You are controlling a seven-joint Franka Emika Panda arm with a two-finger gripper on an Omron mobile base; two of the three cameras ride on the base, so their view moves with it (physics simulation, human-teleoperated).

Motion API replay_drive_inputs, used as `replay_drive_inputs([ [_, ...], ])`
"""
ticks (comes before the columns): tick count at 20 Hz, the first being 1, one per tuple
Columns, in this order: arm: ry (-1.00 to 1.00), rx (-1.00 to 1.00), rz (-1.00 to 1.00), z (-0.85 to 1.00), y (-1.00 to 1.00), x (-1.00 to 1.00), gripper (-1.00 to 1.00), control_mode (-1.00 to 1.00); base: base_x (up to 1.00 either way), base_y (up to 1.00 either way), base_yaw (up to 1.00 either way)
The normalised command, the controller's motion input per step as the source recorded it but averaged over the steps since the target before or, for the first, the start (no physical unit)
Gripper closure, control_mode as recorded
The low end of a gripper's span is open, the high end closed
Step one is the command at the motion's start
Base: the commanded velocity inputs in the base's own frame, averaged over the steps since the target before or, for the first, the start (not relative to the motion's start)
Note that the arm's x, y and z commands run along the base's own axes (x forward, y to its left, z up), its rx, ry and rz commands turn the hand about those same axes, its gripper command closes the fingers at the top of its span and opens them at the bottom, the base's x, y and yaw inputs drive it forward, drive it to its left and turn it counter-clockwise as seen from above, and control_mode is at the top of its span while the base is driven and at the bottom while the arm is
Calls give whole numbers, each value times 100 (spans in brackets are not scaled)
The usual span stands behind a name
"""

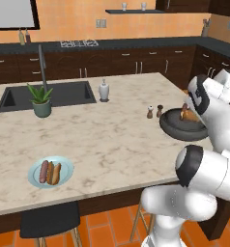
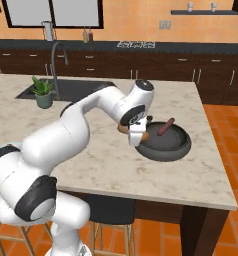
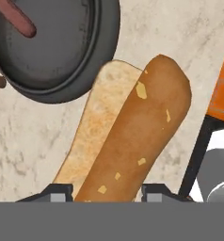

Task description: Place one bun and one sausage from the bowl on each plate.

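Bun golden-brown crust with pale yellow flecks, lighter tan cut side. Bowl dark grey-black, matte. Sausage in it dark reddish-brown. Pale blue plate carries a reddish-brown sausage and a golden bun. Counter cream marble with grey-beige veining. Sink black. Plant green leaves, grey-green pot. Floor orange tile. Walls orange; cabinets dark brown.
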Motion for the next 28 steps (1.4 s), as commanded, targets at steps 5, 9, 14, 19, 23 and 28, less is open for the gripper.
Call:
replay_drive_inputs([
  [5,-2,-13,17,31,96,-100,100,-100,0,0,0],
  [9,-3,-18,16,24,100,-100,100,-100,0,0,0],
  [14,-5,-15,12,16,97,-100,100,-100,0,0,0],
  [19,-3,-9,7,15,50,-60,100,100,-40,29,5],
  [23,0,0,0,0,0,0,100,100,-87,99,7],
  [28,0,0,0,0,0,0,100,100,-30,100,11],
])
